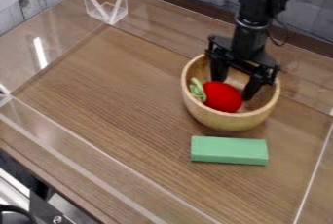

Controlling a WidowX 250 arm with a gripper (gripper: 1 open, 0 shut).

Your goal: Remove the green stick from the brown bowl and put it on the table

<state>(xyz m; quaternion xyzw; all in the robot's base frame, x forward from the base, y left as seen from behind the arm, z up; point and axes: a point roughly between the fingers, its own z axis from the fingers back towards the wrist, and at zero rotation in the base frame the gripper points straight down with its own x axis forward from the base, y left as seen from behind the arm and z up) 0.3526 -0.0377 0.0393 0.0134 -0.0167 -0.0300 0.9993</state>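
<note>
With the green stick (197, 89) lying in the brown bowl (231, 119) against the red ball (223, 97), we judge lifting and setting it on the counter (111, 101) both remain; our fingers (243, 76) are apart.

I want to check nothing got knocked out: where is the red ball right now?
In the camera view, the red ball sits inside the round tan wooden bowl, towards its left side, right beside the pale-green stick.
</note>
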